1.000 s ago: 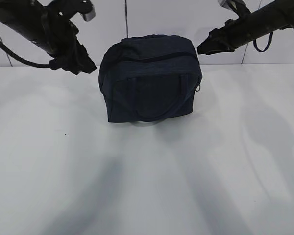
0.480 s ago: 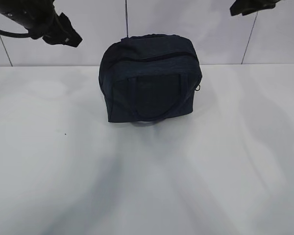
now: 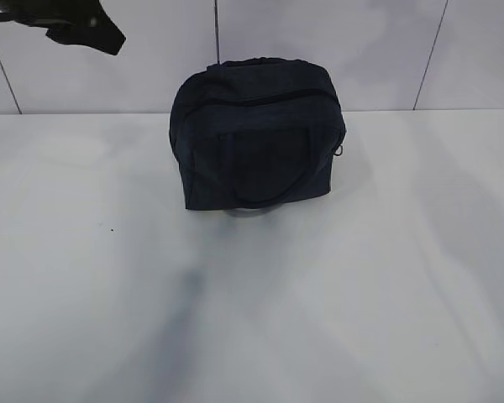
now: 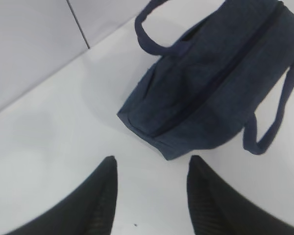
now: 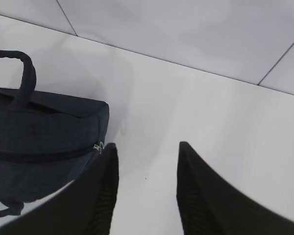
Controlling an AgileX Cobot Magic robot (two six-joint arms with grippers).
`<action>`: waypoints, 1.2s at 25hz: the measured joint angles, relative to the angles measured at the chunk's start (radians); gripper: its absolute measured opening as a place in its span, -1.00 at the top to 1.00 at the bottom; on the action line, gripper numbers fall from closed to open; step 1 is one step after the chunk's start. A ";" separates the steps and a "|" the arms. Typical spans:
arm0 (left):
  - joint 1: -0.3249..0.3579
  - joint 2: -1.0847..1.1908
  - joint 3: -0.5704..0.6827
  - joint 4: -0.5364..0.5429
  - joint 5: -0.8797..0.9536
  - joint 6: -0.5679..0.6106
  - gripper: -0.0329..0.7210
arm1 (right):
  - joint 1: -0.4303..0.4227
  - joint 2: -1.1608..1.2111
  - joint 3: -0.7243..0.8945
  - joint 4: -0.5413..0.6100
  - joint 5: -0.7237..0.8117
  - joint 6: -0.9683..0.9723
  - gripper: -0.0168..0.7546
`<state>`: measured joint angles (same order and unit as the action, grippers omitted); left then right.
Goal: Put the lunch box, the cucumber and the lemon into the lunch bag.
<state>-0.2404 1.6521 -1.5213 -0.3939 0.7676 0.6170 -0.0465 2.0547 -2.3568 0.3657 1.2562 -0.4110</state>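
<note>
The left tool (image 4: 149, 196) is up in the air with its two dark fingers (image 4: 100, 196) spread apart, and nothing is between them. Just past its tips, down on the white counter (image 4: 49, 147), sits the lunch bag (image 4: 210, 88), dark blue and zipped shut, with one loop handle (image 4: 274, 112) flopped out on each side. The right tool (image 5: 147, 191) is also up high, its fingers apart and empty. The bag is off to its left side, and the zipper's small metal ring pull (image 5: 97, 147) lies close by its left finger (image 5: 100, 196).
</note>
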 joint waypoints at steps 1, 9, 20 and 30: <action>0.007 -0.005 0.000 -0.004 0.032 -0.014 0.01 | 0.000 -0.022 0.022 -0.012 0.000 0.000 0.16; 0.070 -0.103 0.033 -0.034 0.117 -0.038 0.00 | 0.000 -0.175 0.096 -0.063 0.004 0.018 0.16; 0.092 -0.290 0.354 -0.103 -0.024 -0.042 0.00 | 0.000 -0.301 0.406 -0.073 0.005 0.077 0.15; 0.092 -0.342 0.397 -0.108 0.036 -0.044 0.00 | 0.000 -0.573 0.718 -0.125 0.003 0.058 0.15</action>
<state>-0.1483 1.3104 -1.1243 -0.5019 0.8038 0.5728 -0.0465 1.4822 -1.6386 0.2409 1.2589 -0.3533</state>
